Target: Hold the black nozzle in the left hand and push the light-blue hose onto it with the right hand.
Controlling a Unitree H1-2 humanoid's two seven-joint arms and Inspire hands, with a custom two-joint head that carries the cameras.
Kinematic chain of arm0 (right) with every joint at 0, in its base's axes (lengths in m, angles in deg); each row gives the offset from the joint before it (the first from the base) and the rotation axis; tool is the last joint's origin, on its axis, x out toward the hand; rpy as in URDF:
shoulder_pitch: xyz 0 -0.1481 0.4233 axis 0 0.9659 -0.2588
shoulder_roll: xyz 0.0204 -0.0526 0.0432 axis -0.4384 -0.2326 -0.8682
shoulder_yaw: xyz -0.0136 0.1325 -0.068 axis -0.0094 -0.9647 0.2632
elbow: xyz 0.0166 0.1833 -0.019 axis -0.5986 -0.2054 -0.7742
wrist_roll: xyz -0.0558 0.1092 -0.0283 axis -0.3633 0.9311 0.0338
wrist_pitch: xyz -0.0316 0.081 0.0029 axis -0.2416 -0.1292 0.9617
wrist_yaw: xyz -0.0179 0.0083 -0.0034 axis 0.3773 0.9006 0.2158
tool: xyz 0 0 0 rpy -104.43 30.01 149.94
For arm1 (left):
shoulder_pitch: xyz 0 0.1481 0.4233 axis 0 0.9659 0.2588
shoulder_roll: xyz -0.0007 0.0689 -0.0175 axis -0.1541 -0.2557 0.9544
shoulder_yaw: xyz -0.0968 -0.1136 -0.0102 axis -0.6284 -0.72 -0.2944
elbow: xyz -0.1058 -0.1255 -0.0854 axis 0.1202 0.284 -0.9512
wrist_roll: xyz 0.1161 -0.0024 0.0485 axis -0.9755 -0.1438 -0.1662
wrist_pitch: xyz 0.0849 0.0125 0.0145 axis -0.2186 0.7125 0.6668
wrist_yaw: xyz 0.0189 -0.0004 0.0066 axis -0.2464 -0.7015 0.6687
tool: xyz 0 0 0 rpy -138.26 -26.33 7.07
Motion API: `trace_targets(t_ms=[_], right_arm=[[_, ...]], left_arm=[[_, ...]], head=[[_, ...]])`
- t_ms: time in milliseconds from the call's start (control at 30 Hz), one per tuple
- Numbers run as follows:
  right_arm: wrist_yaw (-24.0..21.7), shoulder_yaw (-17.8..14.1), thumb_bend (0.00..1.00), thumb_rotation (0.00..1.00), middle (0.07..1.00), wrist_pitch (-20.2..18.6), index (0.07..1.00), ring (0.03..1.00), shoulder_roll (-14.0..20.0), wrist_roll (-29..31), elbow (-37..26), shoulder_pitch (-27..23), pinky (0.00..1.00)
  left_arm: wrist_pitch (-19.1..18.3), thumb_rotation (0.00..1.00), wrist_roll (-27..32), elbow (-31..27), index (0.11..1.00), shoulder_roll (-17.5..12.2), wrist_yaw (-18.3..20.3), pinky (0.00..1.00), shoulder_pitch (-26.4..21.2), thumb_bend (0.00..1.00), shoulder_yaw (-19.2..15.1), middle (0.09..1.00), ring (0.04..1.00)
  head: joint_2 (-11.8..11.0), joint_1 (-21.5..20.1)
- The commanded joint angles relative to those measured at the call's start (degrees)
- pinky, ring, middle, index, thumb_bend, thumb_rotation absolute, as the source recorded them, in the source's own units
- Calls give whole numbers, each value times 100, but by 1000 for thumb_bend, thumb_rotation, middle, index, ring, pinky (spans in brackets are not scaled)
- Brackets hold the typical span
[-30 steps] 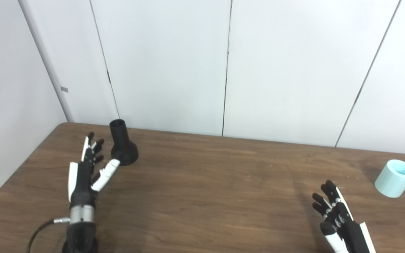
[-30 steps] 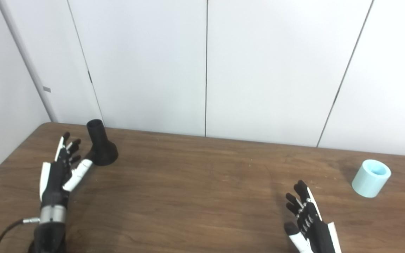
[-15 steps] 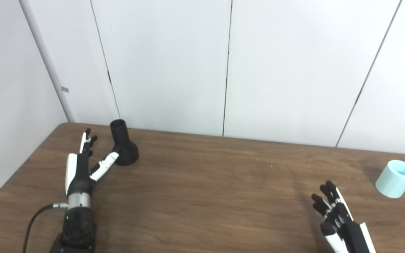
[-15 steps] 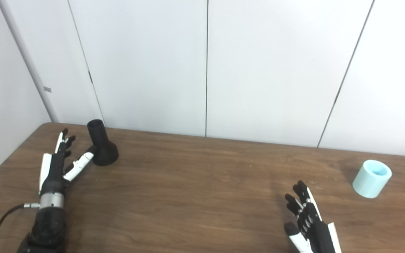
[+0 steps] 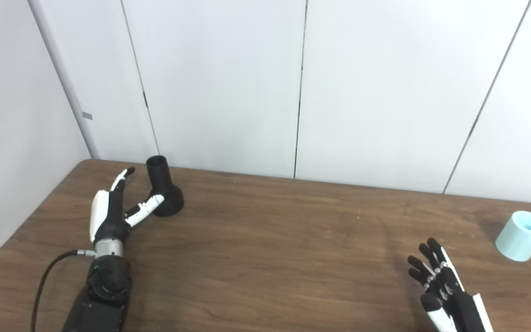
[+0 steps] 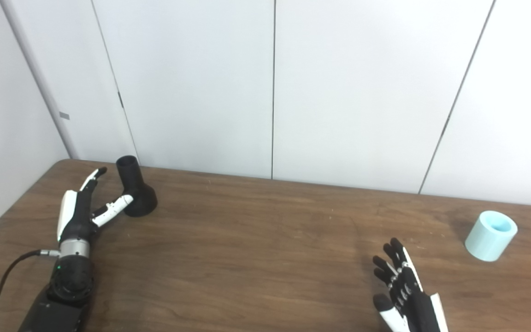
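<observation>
Black nozzle (image 5: 163,195) upright, left hand (image 5: 112,212) spread beside, perhaps touching.

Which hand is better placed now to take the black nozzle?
The left hand. It is open right beside the black nozzle, its thumb at the flared base. The right hand is open far across the table, nearer the light-blue hose.

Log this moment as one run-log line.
left robot hand: open, beside black nozzle | right robot hand: open, idle | light-blue hose: on table, untouched | phase: reaching nozzle
</observation>
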Motion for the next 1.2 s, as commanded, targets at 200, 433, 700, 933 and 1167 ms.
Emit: trace_targets(t_ms=[200, 433, 700, 933, 1167], right_arm=[[8, 68, 800, 698, 943, -77, 964, 877, -82, 42, 134, 302, 860], [18, 83, 797, 698, 940, -183, 965, 878, -85, 15, 29, 326, 861], [11, 123, 795, 698, 937, -241, 966, 875, -62, -7, -65, 363, 860], [25, 148, 796, 699, 937, -297, 966, 874, -59, -46, -141, 386, 859], [33, 165, 795, 699, 937, -328, 966, 875, -62, -70, -185, 408, 860]], left_arm=[[126, 492, 37, 170, 676, -220, 30, 1000, -439, 743, 150, 937, 931], [75, 429, -88, 522, 590, -336, -48, 1000, -617, 716, 311, 892, 922], [-64, 412, -86, 709, 576, -384, 6, 1000, -763, 711, 482, 879, 935], [-61, 412, -177, 883, 586, -445, -9, 1000, -877, 721, 683, 883, 956], [-30, 413, -276, 1015, 593, -449, -55, 1000, -943, 729, 846, 879, 957]], head=[[52, 1], [97, -30], [130, -56], [143, -92], [153, -105]])
